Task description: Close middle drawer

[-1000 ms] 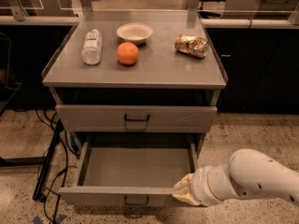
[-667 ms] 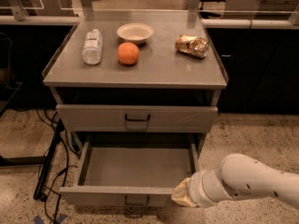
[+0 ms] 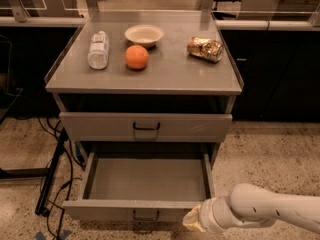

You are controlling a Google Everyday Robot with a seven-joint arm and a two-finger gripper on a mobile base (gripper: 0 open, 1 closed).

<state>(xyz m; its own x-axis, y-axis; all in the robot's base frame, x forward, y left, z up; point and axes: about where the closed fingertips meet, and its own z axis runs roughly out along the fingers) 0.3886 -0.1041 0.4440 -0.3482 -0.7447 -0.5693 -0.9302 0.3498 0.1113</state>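
Observation:
The middle drawer (image 3: 145,181) is a wide shallow grey metal drawer. It stands pulled far out of the cabinet and is empty. Its low front panel (image 3: 100,210) faces me, with a small dark loop handle (image 3: 146,215). Above it the taller top drawer (image 3: 100,126) is shut. The lowest drawer is hidden below. My white arm (image 3: 270,211) comes in from the lower right. The gripper (image 3: 190,220) is at the right end of the middle drawer's front panel, close against it, and shows only as a pale tan tip.
On the cabinet top (image 3: 170,76) lie a water bottle (image 3: 98,49), a white bowl (image 3: 144,34), an orange (image 3: 136,57) and a crumpled snack bag (image 3: 205,49). Black cables (image 3: 52,179) run over the floor at the left. Dark cabinets (image 3: 272,79) stand behind at the right.
The arm's tip has sunk a little and shifted slightly left along the drawer's front corner. The drawer stands as far out as before.

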